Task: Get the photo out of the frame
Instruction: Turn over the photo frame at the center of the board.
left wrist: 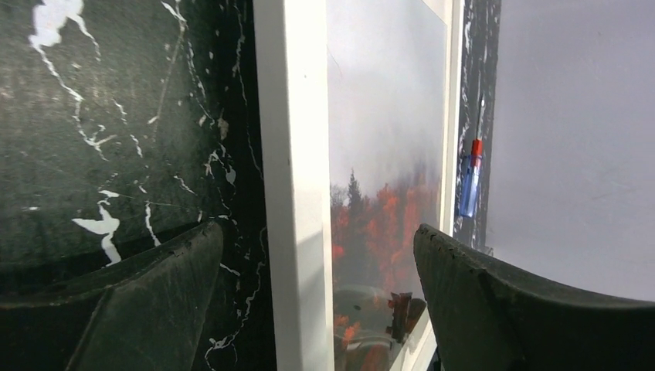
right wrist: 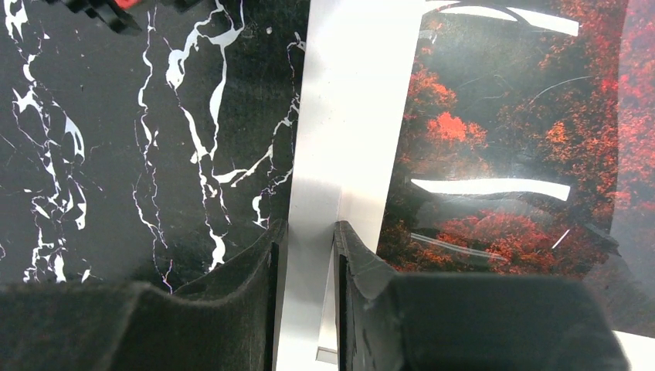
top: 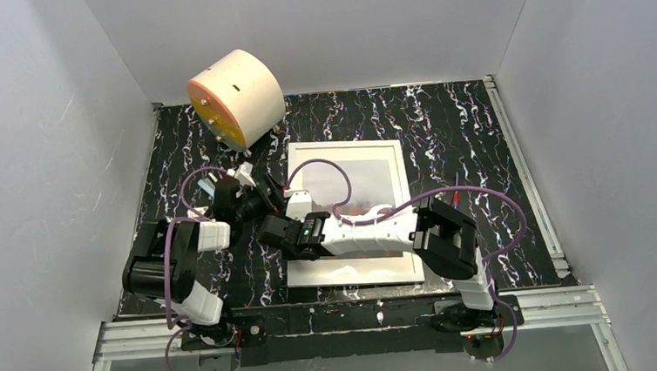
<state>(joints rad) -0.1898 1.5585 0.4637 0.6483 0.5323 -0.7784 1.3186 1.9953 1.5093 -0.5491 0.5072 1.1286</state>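
Observation:
The white frame [top: 355, 275] lies face up on the black marbled table, and the photo [top: 364, 179] of red-orange trees under grey mist sits inside it. My right arm reaches across it. The right gripper [right wrist: 309, 236] is shut on the frame's [right wrist: 355, 116] left edge bar, one finger on each side, with the photo [right wrist: 510, 131] just to its right. My left gripper [left wrist: 318, 239] is open and straddles the same bar of the frame [left wrist: 293, 154] further along, touching nothing; the photo [left wrist: 378, 139] shows between its fingers. In the top view it [top: 264, 193] hovers at the frame's left edge.
A cream cylinder with an orange face [top: 234, 99] stands at the back left. A small blue and red pen-like thing [left wrist: 471, 178] lies beyond the frame's right side. Grey walls enclose the table on three sides.

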